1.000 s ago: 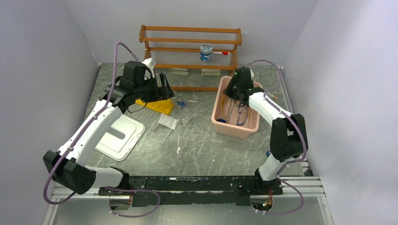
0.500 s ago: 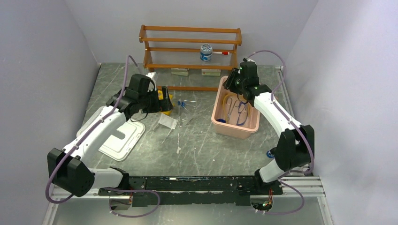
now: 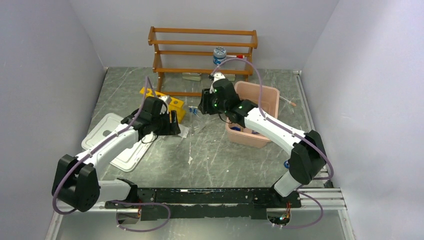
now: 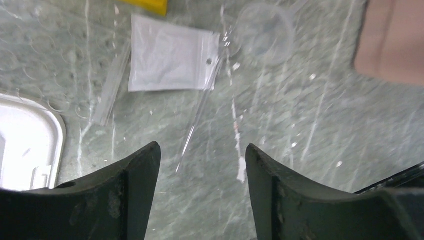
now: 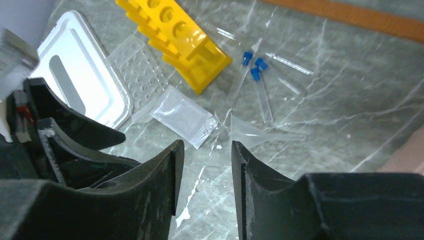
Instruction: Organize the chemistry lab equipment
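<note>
The yellow test-tube rack [image 3: 162, 100] [image 5: 175, 37] stands on the table before the wooden shelf. Three blue-capped tubes [image 5: 255, 75] [image 3: 193, 110] lie to its right. A clear funnel [image 5: 250, 132] [image 4: 265, 35], a small plastic bag [image 4: 172, 60] [image 5: 182, 117] and a thin glass rod [image 4: 200, 120] lie nearer the front. My left gripper [image 3: 173, 125] [image 4: 202, 147] hovers open over bare table just short of the bag, holding nothing. My right gripper [image 3: 202, 105] [image 5: 206, 145] is open and empty above the table near the funnel and tubes.
A pink bin [image 3: 267, 95] sits at the right, its contents mostly hidden by my right arm. The wooden shelf [image 3: 202, 50] at the back carries a white-lidded jar [image 3: 219, 54]. A white lid [image 3: 117, 140] [image 5: 80, 75] and a clear well plate [image 5: 135, 70] lie at the left.
My left gripper has drawn back from the yellow rack toward the front, leaving it standing. My right gripper rose out of the pink bin and swung left over the table's middle.
</note>
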Robot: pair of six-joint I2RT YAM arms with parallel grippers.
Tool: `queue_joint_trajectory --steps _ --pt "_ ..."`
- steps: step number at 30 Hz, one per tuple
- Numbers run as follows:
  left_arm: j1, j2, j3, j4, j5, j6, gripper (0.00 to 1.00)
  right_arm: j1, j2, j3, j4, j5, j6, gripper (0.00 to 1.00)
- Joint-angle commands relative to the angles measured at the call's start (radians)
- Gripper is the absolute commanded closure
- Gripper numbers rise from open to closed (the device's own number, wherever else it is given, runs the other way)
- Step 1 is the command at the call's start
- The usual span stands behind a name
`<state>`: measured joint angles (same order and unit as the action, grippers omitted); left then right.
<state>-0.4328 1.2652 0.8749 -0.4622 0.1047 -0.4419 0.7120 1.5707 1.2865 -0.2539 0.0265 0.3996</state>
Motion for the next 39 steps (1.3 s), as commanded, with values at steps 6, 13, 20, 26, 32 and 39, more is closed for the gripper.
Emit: queue_joint_trajectory --steps 6,13,20,26,32,39 --pt "-0.09 0.191 -0.033 0.124 0.008 0.175 0.46 0.01 0.004 -0.087 0.088 0.064 0.188 0.67" --pt "-0.123 0.334 0.013 0.122 -0.044 0.304 0.57 0.01 -0.023 -0.124 0.111 0.121 0.228 0.71" --pt "-0.139 0.391 0.029 0.112 -0.066 0.342 0.61 0.01 -0.04 -0.141 0.109 0.152 0.238 0.73" --pt "-0.19 0.469 0.072 0.04 -0.178 0.328 0.69 0.01 -0.07 -0.165 0.116 0.188 0.253 0.74" --pt "-0.199 0.448 0.072 0.043 -0.142 0.323 0.93 0.01 -0.123 -0.197 0.12 0.234 0.265 0.75" --pt "-0.2 0.328 0.14 -0.01 -0.043 0.325 0.95 0.009 -0.187 -0.248 0.187 0.17 0.235 0.74"
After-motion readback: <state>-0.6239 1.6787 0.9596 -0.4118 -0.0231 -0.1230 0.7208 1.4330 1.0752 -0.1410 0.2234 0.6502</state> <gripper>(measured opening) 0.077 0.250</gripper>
